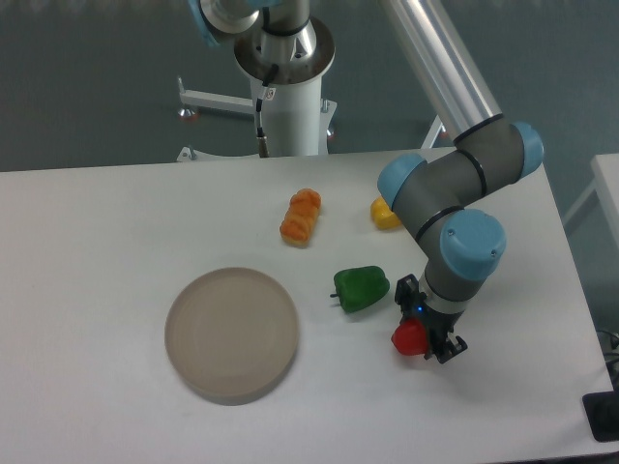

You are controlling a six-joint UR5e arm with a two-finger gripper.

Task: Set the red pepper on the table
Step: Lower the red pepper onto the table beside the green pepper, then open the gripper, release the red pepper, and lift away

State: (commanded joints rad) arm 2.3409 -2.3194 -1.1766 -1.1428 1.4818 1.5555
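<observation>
The gripper (423,333) points down at the right part of the table (87,232), its fingers clamped on the red pepper (409,337). The pepper sits between the fingertips at the gripper's lower left side, low over the white surface; whether it touches the tabletop cannot be told from this view. A small blue light glows on the gripper body just above the pepper. The green pepper (362,287) lies just to the upper left of the held pepper, apart from it. The yellow pepper (384,214) lies farther back, partly hidden behind the arm's grey elbow. An orange toy vegetable (301,217) rests left of the yellow one. The round grey-beige plate (231,333) sits well to the left.
</observation>
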